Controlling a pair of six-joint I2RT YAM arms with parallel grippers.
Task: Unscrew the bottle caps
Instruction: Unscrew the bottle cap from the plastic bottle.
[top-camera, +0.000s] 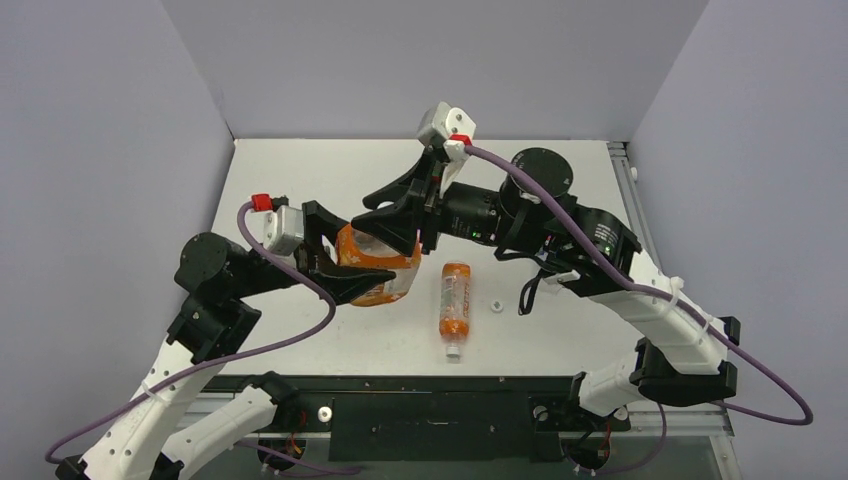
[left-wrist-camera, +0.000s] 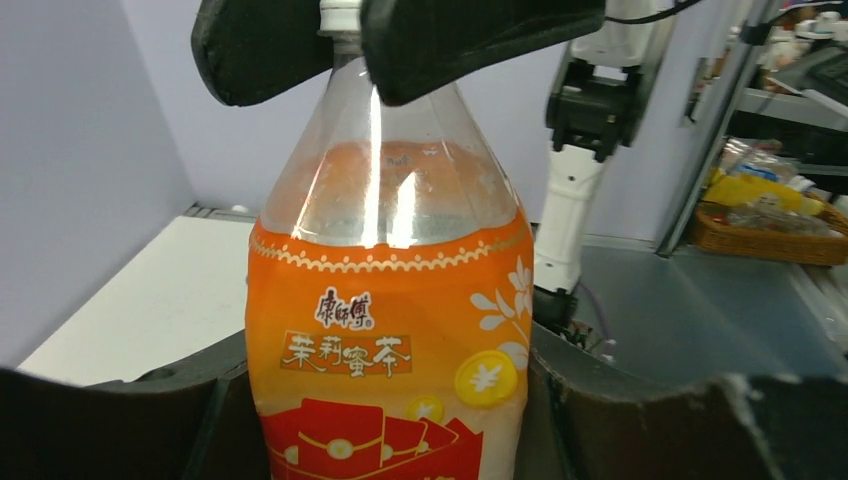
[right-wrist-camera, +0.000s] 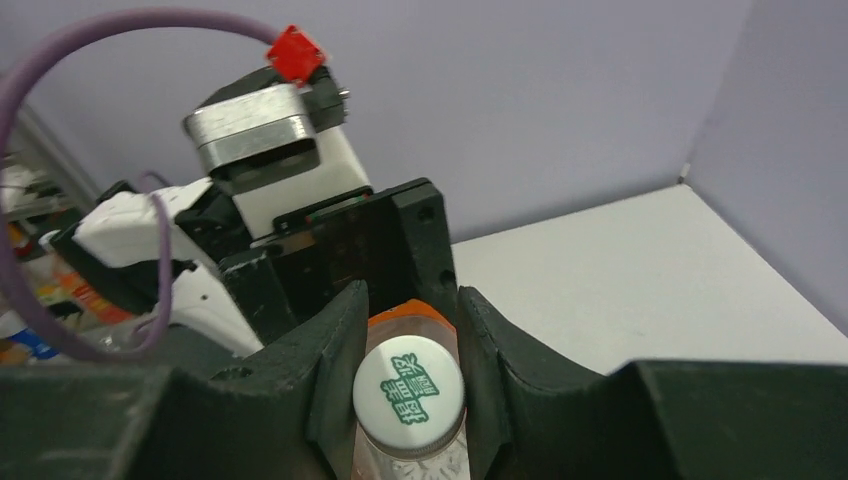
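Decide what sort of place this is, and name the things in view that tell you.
Probably a robotics lab test cell. A white table is boxed in by plain grey panels, two cabled robot arms are bolted at its near edge, and a cluttered basket shows beyond in the left wrist view.

bright even light, vertical glare streak on the orange bottle (left-wrist-camera: 385, 330)

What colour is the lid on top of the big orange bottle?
The lid is white with green writing on top; the right wrist view shows it best.
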